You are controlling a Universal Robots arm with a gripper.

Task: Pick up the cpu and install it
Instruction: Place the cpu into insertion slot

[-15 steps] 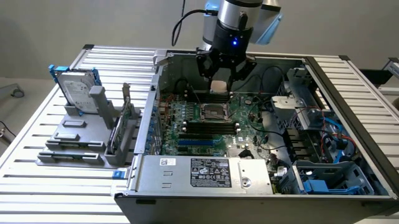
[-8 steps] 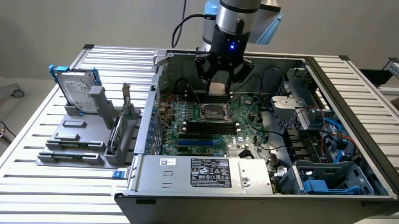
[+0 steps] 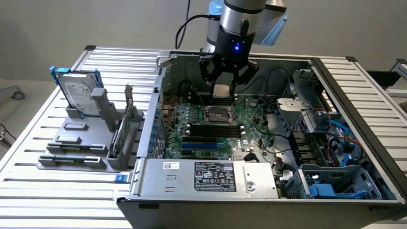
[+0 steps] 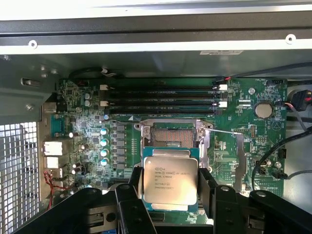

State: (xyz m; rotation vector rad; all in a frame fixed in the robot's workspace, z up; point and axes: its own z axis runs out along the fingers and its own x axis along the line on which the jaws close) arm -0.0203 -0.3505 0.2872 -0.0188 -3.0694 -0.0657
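Exterior view: a grey slatted metal counter (image 3: pixel 38 191) carries an open black computer case (image 3: pixel 356 95) with a green circuit board (image 3: pixel 190 138) lying flat inside. The board's square silver-framed socket (image 3: pixel 215 114) is uncovered. The grey robot arm (image 3: pixel 245 19) reaches down into the case above the socket, and its black jaws grip the small flat square cpu with a dull silver metal top (image 3: pixel 221 90). The cpu hangs clear of the board, just above the socket and a little toward the case's far wall. Well away from the socket, to the exterior view's left and outside the case, a large silver-labelled hard drive in a blue frame (image 3: pixel 79 90) stands upright on a grey plastic stand (image 3: pixel 76 143).

Wrist view: the cpu (image 4: pixel 169 180) lies level with its silver top facing the camera. The jaws stand wide and press on two opposite edges of the cpu. Being square, the chip has no long axis. Its printed lines run from one jaw to the other, and its edges sit parallel to the socket's frame (image 4: pixel 173 134). The cpu overlaps the nearer edge of the socket and is not seated in it, leaving the socket's contact field bare. Beyond the socket lie long black memory slots (image 4: pixel 161 97), parallel to the cpu's printed lines. A round silver coin battery (image 4: pixel 263 109) sits off to one side of the socket.
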